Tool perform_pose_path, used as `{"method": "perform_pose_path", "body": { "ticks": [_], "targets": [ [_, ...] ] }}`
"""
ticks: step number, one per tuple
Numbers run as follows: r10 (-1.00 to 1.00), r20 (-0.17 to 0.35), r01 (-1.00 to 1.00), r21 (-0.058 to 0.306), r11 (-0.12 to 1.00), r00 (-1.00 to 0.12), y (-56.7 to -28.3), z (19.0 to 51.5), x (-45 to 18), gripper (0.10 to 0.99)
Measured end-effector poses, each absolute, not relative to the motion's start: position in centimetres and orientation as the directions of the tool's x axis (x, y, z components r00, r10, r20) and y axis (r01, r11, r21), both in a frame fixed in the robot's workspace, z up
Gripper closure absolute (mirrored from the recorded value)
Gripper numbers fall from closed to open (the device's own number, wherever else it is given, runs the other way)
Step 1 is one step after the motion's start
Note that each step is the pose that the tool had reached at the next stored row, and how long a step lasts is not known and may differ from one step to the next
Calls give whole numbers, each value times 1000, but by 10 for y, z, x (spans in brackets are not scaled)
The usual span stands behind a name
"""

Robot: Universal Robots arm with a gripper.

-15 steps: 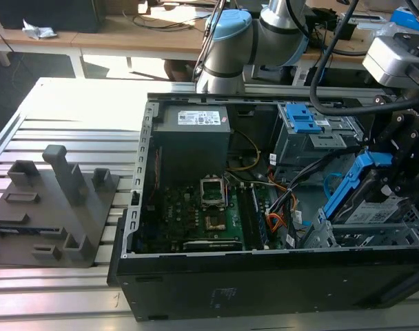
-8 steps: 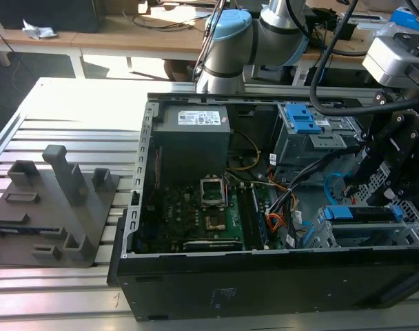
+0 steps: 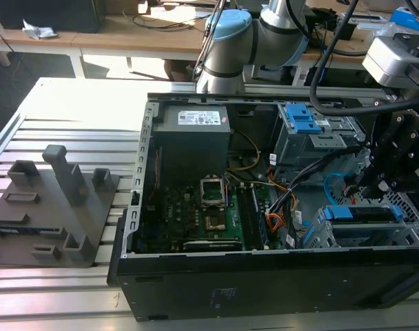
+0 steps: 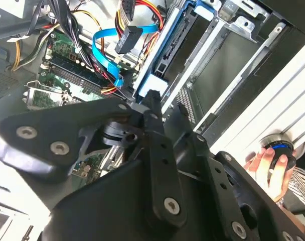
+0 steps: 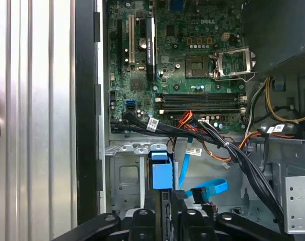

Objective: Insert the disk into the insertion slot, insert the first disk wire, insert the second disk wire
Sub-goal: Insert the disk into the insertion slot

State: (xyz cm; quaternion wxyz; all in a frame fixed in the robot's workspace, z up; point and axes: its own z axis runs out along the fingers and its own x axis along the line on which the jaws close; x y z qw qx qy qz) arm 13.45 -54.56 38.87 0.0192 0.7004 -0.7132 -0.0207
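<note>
The disk (image 3: 364,214), grey in a bright blue carrier, sits edge-on inside the insertion slot (image 3: 331,238), a silver sheet-metal cage at the case's front on the exterior view's right. My gripper (image 3: 371,187) hangs right over it. In the first wrist view the blue carrier end (image 5: 161,174) runs down between the black fingers, and my gripper (image 5: 165,218) is closing on the disk. In the second wrist view my gripper (image 4: 150,100) meets the carrier's rail (image 4: 165,47) beside the cage (image 4: 227,30). A loose blue flat cable (image 5: 212,187) with a black plug lies beside the disk.
The open case holds the motherboard (image 3: 196,207), the power supply (image 3: 192,138) and a second grey cage with a blue latch (image 3: 302,121). Red, yellow and black wires (image 4: 142,7) hang near the slot. A grey fixture (image 3: 54,214) stands left. A person's hand (image 4: 265,168) rests outside the case.
</note>
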Motion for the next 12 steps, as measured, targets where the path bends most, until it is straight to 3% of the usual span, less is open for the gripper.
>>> {"method": "perform_pose_path", "body": {
  "ticks": [2,3,12],
  "targets": [
    [-1000,-2,-998,56,18,-18,-546,389,135,851],
    [-1000,-1,-998,56,18,-18,-546,389,135,973],
    [-1000,-2,-998,56,18,-18,-546,387,135,980]
  ]
}}
